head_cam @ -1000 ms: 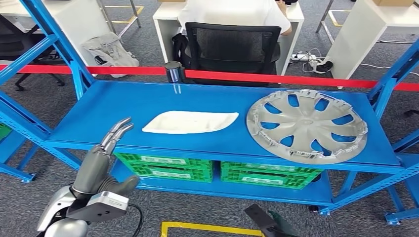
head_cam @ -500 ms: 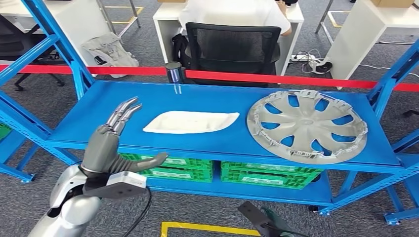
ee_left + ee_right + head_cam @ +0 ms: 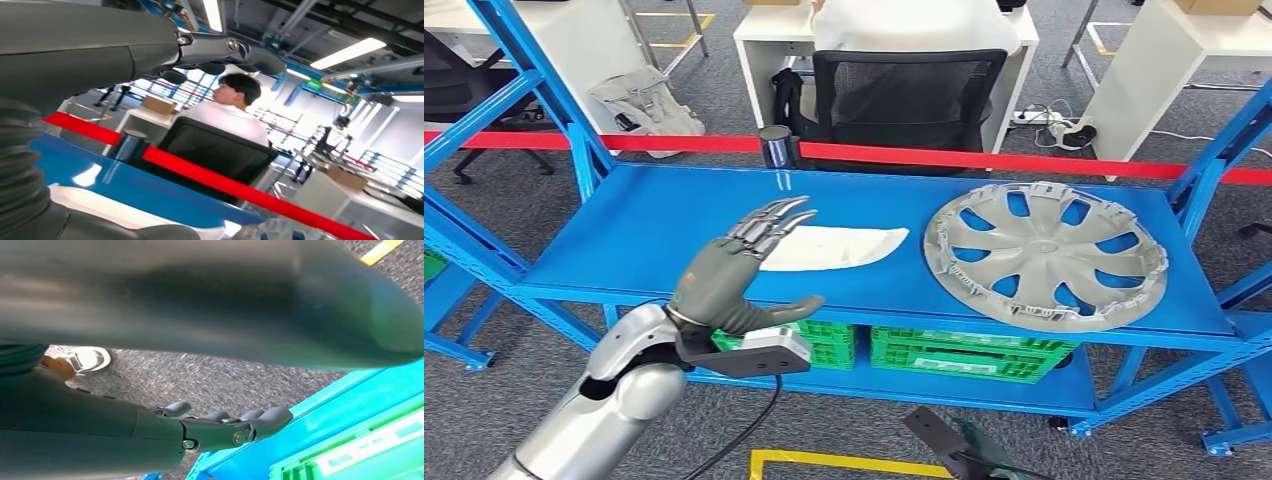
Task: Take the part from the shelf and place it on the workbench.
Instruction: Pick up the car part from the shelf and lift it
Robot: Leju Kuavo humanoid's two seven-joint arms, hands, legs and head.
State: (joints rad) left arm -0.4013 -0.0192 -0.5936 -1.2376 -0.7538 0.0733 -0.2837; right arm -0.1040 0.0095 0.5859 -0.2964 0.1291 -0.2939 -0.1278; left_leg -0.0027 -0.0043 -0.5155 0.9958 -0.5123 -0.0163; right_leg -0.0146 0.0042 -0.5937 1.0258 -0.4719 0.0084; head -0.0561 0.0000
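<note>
The white, flat, elongated part (image 3: 836,247) lies on the top deck of the blue shelf (image 3: 644,215), left of centre. My left hand (image 3: 736,272) is raised in front of the part's left end and covers it, with its fingers spread and nothing held. Whether it touches the part cannot be told. In the left wrist view the part (image 3: 100,210) shows as a pale strip below the hand's fingers (image 3: 220,50). My right hand (image 3: 220,427) hangs low beside the shelf's lower frame, fingers stretched out and holding nothing.
A large silver hubcap (image 3: 1046,253) lies on the right half of the deck. Green crates (image 3: 964,355) sit on the lower shelf. Blue uprights (image 3: 574,120) flank the deck. Behind it run a red barrier tape (image 3: 984,158) with its black post (image 3: 776,147), and a person (image 3: 914,25) sits on a black chair.
My left hand has risen and moved right and forward, from the shelf's front left edge to over the white part's left end. The part and the hubcap have not moved.
</note>
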